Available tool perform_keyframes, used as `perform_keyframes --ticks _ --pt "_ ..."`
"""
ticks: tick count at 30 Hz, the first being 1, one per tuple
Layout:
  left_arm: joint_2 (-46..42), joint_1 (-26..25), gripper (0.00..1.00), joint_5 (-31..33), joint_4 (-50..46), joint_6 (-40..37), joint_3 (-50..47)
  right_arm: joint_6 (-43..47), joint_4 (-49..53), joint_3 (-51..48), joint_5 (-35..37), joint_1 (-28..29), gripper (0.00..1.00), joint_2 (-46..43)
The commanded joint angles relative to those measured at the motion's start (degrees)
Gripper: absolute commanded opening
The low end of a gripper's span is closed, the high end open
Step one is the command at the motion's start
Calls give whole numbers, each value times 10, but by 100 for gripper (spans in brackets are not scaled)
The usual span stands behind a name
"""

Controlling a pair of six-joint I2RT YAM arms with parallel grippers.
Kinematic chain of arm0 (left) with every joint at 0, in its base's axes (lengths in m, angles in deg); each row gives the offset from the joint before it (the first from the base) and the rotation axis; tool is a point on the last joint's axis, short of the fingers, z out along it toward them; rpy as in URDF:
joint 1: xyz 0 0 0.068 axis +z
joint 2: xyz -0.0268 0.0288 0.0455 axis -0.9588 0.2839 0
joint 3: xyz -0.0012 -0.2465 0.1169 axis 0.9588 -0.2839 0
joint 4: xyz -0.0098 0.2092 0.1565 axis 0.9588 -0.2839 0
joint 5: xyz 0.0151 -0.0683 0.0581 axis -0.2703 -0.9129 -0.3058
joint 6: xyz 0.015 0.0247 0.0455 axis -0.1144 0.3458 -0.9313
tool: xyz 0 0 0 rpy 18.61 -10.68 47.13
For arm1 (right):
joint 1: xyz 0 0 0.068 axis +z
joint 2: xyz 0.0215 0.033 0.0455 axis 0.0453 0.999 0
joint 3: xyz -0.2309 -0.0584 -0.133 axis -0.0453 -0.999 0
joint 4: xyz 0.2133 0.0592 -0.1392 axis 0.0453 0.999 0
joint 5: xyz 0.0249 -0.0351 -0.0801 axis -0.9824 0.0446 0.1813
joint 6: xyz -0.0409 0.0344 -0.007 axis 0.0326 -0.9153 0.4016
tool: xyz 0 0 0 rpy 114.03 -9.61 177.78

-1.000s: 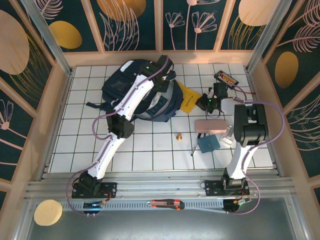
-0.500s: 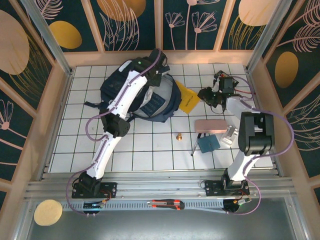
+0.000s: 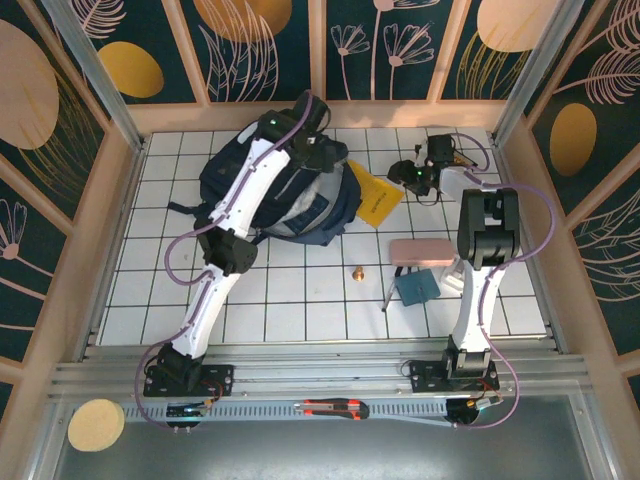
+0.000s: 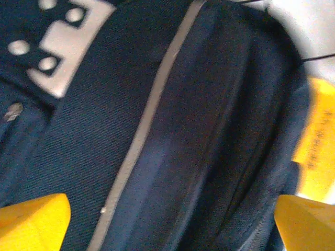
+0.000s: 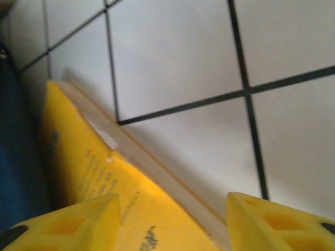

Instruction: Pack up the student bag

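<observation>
Student bag [image 3: 222, 178] is found lying at the rear of the white tiled table [image 3: 150, 290], left of centre, with its dark navy fabric crossed by the left arm. The left claw [image 4: 167, 225] is held close over the bag's right part. Its yellow fingertips [image 4: 31, 222] are spread wide, and nothing is pinched between them. Beneath them a pale reflective stripe [image 4: 149, 115] and a grey buckle patch [image 4: 65, 47] are seen on the fabric. A yellow book [image 3: 375, 195] is laid flat on the table just beside the bag's right edge. The right claw [image 5: 172, 225] is placed over one edge of that book, its fingers [image 5: 68, 225] parted with the edge running between them; whether the book is touched cannot be told. Nearer the arms, a pink case [image 3: 422, 251], a small teal item [image 3: 416, 287] and a small brass piece [image 3: 356, 272] are set on the table, well apart from the bag.
</observation>
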Motion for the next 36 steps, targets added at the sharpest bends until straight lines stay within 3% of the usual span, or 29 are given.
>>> perform_keyframes --ticks 1,5,11,16,23,36 --pt "34 -33 99 -61 10 49 21 42 46 22 22 -11 56 16" --pt "71 -36 99 -63 29 35 22 57 58 20 19 -18 57 21" --pt "112 -36 99 -77 37 28 22 69 43 -6 -45 -13 56 24" --pt "139 -35 81 -71 26 7 22 57 1 -43 -79 -6 55 -1" --pt "169 -35 69 -82 27 0 22 35 -60 -84 -124 -4 52 -31" --pt "183 -34 65 -85 26 -9 22 28 -79 -110 -166 -3 41 -60"
